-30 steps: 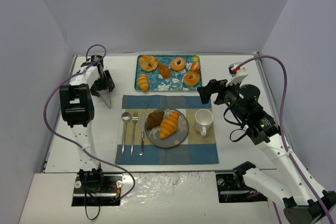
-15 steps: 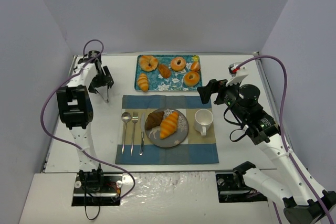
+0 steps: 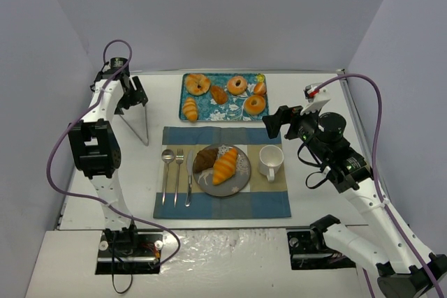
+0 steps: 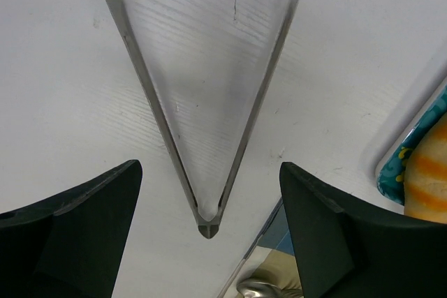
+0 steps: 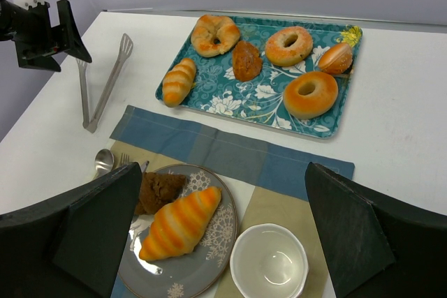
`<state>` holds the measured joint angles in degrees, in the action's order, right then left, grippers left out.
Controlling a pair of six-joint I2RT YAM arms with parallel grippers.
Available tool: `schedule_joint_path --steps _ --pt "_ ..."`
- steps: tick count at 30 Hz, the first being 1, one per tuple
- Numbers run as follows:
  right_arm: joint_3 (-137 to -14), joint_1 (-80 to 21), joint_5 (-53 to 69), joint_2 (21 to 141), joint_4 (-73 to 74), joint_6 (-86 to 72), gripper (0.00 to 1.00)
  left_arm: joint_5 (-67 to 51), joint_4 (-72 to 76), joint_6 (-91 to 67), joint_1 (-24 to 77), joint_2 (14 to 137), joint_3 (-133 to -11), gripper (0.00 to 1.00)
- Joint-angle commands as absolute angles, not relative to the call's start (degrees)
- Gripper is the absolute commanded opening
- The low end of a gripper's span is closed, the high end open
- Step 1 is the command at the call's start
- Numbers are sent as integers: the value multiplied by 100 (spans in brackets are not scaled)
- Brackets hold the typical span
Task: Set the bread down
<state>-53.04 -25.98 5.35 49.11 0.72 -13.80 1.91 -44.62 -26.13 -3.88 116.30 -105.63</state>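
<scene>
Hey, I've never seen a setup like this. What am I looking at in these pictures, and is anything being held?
These are two robot arms bolted at the near edge of a table. One picture looks down from above and behind them. The other two come from a camera on each wrist, so the dark shapes there are the left fingers and right fingers. Both pairs are spread open and hold nothing. Metal tongs lie on the table beneath the left fingers. A teal tray holds six breads. On the placemat sit a plate with two more, a cup, spoon, fork and knife.
</scene>
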Motion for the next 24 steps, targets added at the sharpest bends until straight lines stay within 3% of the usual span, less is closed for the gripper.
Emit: schedule_joint_path --steps 1,16,21,24 --pt "-5449 -2637 536 4825 -283 -1336 100 195 -4383 -2596 -404 11519 -10506 76" --pt "-5440 -2645 536 4839 -290 -1341 100 167 -4609 -2365 -76 10972 -10991 76" --pt "-5449 -2646 536 4896 -290 -1336 100 413 -4956 -2118 899 10455 -11353 77" --pt "-5453 -2654 531 4900 -290 -1345 100 350 -4791 -2136 1639 9648 -10945 77"
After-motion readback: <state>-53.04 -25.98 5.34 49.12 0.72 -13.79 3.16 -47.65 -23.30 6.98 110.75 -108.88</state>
